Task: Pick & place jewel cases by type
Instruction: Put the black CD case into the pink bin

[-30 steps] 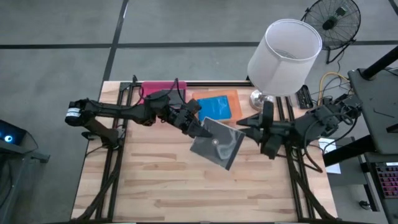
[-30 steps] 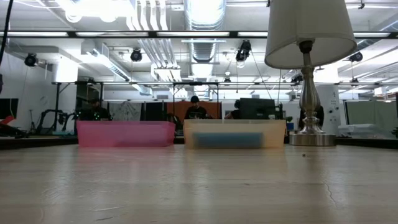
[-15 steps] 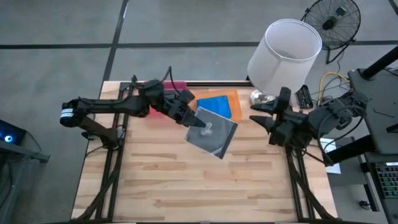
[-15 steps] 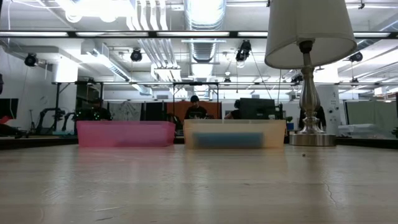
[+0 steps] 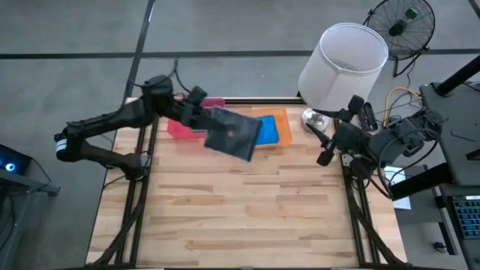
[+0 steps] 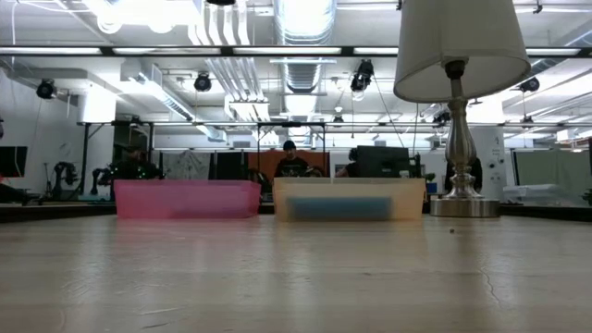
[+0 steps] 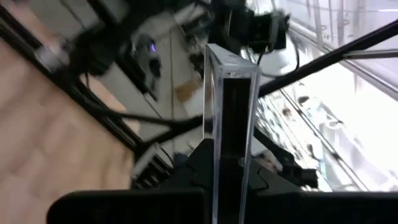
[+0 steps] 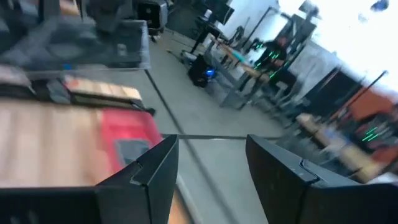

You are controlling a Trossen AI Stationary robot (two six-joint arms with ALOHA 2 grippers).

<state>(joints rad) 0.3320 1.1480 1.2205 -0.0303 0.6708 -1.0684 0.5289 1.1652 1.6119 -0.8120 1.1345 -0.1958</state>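
My left gripper (image 5: 204, 120) reaches in from the table's left and is shut on a dark grey square jewel case (image 5: 232, 132). It holds the case in the air over the gap between the pink tray (image 5: 178, 126) and the orange tray (image 5: 277, 114). A blue jewel case (image 5: 268, 130) lies in the orange tray and shows through its wall (image 6: 350, 208) in the low view. At the table's right edge, beside the lamp base, my right gripper (image 5: 321, 144) hangs open with nothing between its fingers (image 8: 155, 177). My left gripper pinches the dark jewel case between its two fingers, one on each flat face, at the edge nearest the table's left (image 7: 227, 155). The fingers come in level from the left. The case juts out past them toward the right, lifted clear of table and trays, its broad face up.
A lamp with a white shade (image 5: 343, 67) and a metal base (image 6: 460, 205) stands at the far right corner. Both trays (image 6: 185, 198) sit along the far edge. Bare wood (image 5: 240, 210) fills the table's middle and near part. People show in the room beyond.
My left gripper has carried the dark case from the table's middle toward the far left, up over the trays, rolling its wrist; the case stays clear and has turned about. My right gripper has drawn back toward the right edge and rolled, still open.
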